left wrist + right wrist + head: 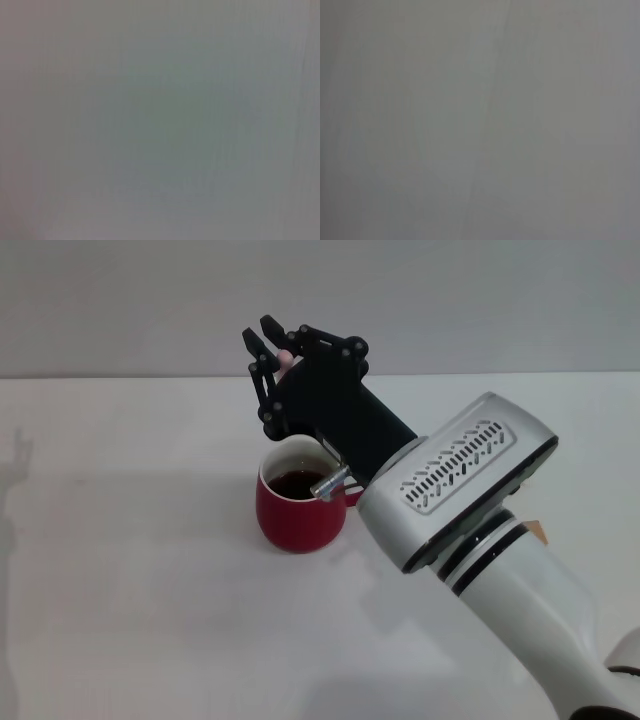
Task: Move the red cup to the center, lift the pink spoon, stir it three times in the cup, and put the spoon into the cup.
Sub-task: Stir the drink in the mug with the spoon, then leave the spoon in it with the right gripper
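On the white surface point(130, 620), the red cup point(298, 510) stands upright with dark liquid visible inside its white interior. All positions below are given relative to this cup.

Right claw point(268, 345): positioned above and just behind the cup's far rim, carried on the black wrist housing of the right arm point(470, 490), which reaches in from the cup's right side. Its black fingers point(255, 348) point up and away from the cup and stand slightly apart. A small pale pink object, apparently the handle end of the pink spoon point(286, 359), shows between the fingers near their base. The fingers are gripping it.

A short grey metal part on the wrist housing projects over the cup's right rim. The cup's handle is partly visible beside the arm.

Left claw: not visible in the head view. Both wrist views show only a uniform grey field.
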`<action>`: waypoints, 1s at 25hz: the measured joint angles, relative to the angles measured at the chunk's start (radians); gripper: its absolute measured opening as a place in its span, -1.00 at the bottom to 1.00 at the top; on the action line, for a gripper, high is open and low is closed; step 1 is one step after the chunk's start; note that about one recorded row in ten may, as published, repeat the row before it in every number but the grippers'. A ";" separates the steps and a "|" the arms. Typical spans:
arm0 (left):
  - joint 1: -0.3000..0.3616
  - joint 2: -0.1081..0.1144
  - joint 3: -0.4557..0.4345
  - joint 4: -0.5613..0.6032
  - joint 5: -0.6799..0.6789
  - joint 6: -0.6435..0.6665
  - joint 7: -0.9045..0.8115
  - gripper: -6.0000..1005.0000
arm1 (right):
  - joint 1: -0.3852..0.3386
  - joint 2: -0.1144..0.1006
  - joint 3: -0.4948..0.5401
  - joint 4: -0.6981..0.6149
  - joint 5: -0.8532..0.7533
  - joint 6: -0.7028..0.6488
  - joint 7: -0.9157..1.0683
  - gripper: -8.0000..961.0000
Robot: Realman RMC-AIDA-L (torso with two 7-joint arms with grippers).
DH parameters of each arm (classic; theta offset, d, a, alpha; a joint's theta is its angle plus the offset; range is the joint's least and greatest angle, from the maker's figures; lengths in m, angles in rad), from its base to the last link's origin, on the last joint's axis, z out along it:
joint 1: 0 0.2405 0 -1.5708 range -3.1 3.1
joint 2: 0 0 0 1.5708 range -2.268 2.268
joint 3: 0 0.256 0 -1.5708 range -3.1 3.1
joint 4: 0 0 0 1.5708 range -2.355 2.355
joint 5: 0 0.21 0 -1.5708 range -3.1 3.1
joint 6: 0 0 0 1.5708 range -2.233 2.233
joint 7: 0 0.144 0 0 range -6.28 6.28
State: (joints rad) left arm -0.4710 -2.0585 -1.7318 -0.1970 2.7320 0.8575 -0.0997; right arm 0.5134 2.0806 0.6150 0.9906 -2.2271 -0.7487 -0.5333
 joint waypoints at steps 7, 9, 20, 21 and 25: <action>0.002 0.000 0.005 0.001 0.000 0.000 0.000 0.65 | -0.032 0.004 -0.027 0.007 0.001 0.000 0.000 -0.72; 0.008 -0.001 0.008 0.001 0.001 0.001 0.000 0.65 | -0.038 0.004 -0.030 0.007 0.001 -0.001 0.000 -0.72; 0.020 -0.005 0.010 0.001 0.004 0.004 0.000 0.65 | -0.080 0.009 -0.059 0.000 0.009 -0.017 0.002 -0.72; 0.020 -0.005 0.010 0.001 0.004 0.004 0.000 0.65 | -0.081 0.009 -0.061 -0.004 0.013 -0.018 0.005 -0.72; 0.025 -0.006 0.011 0.001 0.004 0.002 -0.001 0.65 | -0.081 0.009 -0.066 -0.024 0.017 -0.018 0.019 -0.72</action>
State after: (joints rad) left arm -0.4457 -2.0646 -1.7210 -0.1964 2.7356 0.8595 -0.1007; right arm 0.4325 2.0901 0.5485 0.9664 -2.2100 -0.7669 -0.5144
